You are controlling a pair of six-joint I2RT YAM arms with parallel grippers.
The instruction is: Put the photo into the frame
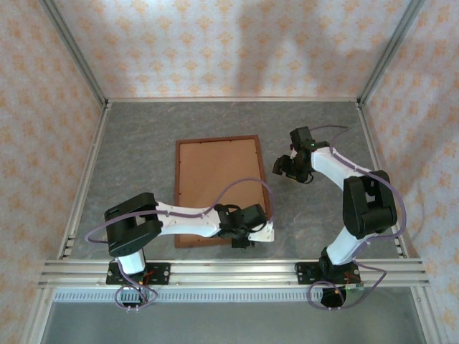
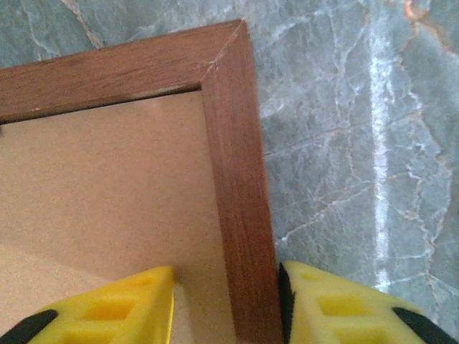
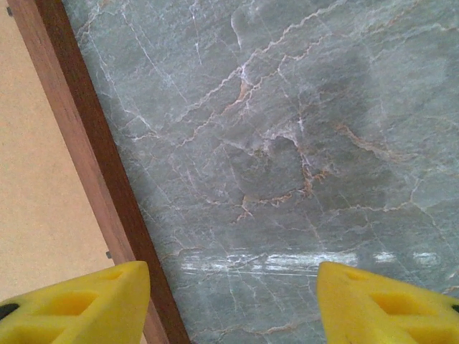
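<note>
The frame [image 1: 217, 138] of dark reddish-brown moulding lies flat mid-table, with a plain brown backing board [image 1: 219, 186] filling it. The photo is out of view. My left gripper [image 1: 244, 242] is at the frame's near right corner. In the left wrist view its yellow fingers straddle the moulding [image 2: 237, 179]. One finger [image 2: 337, 308] sits against the outer edge and the other rests over the board [image 2: 107, 186], a small gap from the wood. My right gripper [image 1: 283, 166] hovers open just off the frame's right side [image 3: 86, 143], with bare table between its fingers [image 3: 79, 301].
The grey marbled tabletop [image 1: 143, 136] is walled by patterned panels at the back and sides. An aluminium rail [image 1: 229, 271] with both arm bases runs along the near edge. The left arm's forearm lies across the frame's near end.
</note>
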